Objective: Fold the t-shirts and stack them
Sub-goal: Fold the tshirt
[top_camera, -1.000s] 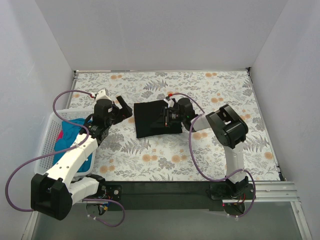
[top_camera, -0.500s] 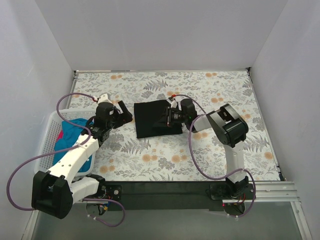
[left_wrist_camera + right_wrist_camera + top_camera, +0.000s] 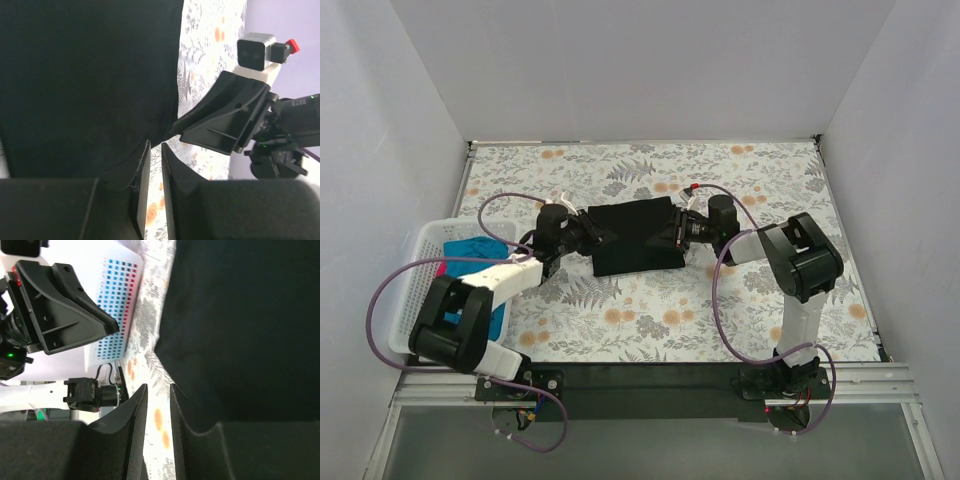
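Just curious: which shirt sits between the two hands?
The black t-shirt, on the table between the left hand and right hand; the teal t-shirt lies in the white basket.

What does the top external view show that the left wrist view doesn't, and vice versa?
Only top external: the white basket holding the teal t-shirt and pink cloth. Only left wrist: a close look at the left gripper, fingers nearly together at the cloth's edge. Both: the black t-shirt, the right gripper and the floral table.

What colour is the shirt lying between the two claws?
The shirt is plain black, clearest in the top external view.
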`<act>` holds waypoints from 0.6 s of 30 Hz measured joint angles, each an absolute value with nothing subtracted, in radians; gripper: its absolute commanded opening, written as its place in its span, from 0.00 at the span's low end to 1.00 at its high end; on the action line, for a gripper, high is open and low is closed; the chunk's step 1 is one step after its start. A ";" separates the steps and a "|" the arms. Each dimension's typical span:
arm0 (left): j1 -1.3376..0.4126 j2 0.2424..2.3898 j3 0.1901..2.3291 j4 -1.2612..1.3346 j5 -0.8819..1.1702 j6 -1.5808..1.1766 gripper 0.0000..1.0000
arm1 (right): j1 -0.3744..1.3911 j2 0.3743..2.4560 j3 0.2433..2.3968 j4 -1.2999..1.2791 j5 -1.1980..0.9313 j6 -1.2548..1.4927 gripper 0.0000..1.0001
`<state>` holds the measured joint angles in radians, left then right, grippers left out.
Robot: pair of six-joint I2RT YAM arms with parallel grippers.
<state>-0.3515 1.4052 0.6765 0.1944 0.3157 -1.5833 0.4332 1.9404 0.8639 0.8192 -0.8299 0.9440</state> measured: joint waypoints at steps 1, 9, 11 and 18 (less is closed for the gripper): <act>-0.357 1.440 0.667 0.233 0.335 -1.603 0.11 | 0.428 1.956 0.855 0.824 -0.834 0.944 0.30; -0.325 1.697 0.432 0.587 0.453 -1.833 0.03 | 0.368 2.174 0.735 1.209 -0.886 1.150 0.26; -0.293 1.691 0.390 0.642 0.472 -1.862 0.03 | 0.353 2.175 0.715 1.247 -0.891 1.157 0.26; -0.260 1.556 0.432 0.512 0.430 -1.835 0.06 | 0.339 2.079 0.723 1.075 -0.867 1.052 0.26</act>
